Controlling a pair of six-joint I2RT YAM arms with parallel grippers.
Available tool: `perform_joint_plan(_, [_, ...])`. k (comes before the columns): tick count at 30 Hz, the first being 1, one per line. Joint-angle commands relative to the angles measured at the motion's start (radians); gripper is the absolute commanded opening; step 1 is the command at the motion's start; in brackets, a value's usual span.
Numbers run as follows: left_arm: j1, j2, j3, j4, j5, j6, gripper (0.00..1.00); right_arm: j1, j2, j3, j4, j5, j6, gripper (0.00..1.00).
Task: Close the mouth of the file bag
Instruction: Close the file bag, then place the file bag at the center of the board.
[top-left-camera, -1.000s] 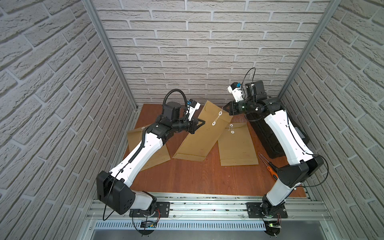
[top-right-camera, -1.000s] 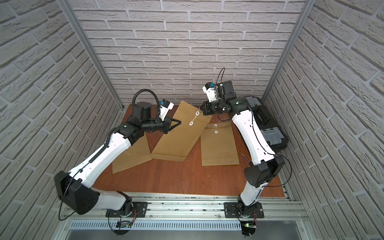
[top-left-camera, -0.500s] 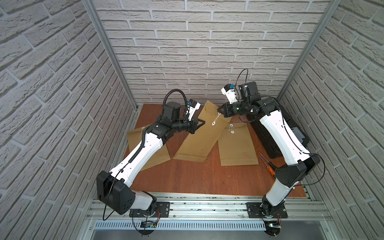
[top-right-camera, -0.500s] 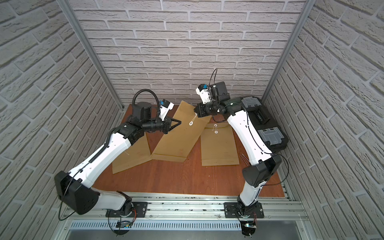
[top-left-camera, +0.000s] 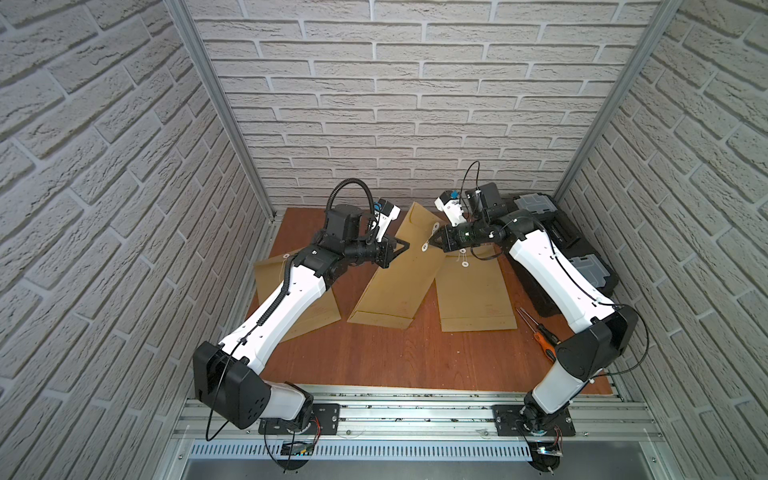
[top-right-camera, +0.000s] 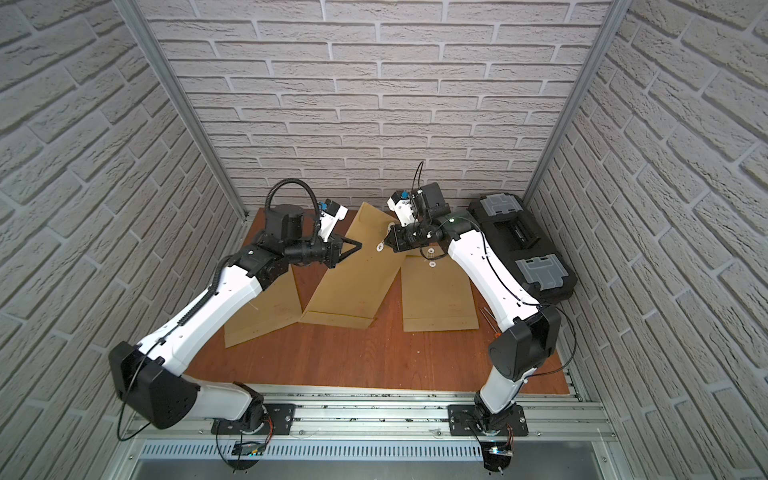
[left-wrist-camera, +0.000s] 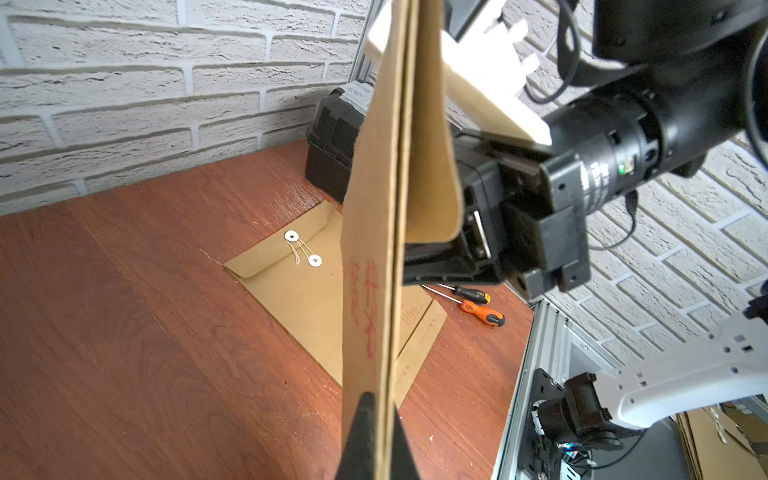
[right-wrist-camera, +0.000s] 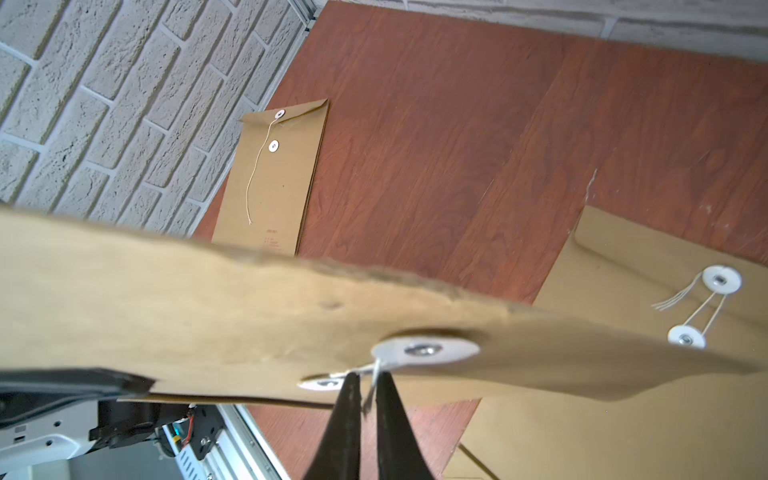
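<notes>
Right gripper (right-wrist-camera: 365, 388) nearer mouth of lifted file bag (top-left-camera: 399, 282)

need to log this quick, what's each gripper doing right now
left gripper: shut on the file bag edge.
right gripper: slightly open around the tie string.

right gripper (top-left-camera: 431, 242): swung in from back-right, down to the file bag (top-left-camera: 397, 286) flap
jaws: were shut, now a slit apart
string (right-wrist-camera: 375, 371): now between the 2 tips, beside button (right-wrist-camera: 424, 350)
</notes>
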Motion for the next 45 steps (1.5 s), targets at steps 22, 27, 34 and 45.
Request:
perform_joint_plan(22, [0.264,0.141,-0.172,0.132,-0.009,-0.169,0.00,-0.100,-0.215,-0.268,0.131,-0.024,0.049,0.36])
perform_joint_plan(27, [0.304,0.310,-0.138,0.116,-0.051,-0.135,0.00,-0.100,-0.216,-0.310,0.194,-0.008,0.076,0.35])
perform_joint_plan(34, [0.297,0.534,-0.041,0.251,-0.045,-0.120,0.00,-0.100,-0.201,-0.361,0.253,-0.023,0.082,0.34])
perform_joint_plan(45, [0.196,0.708,-0.005,0.465,-0.067,-0.249,0.00,-0.111,-0.155,-0.333,0.230,-0.023,0.033,0.34])
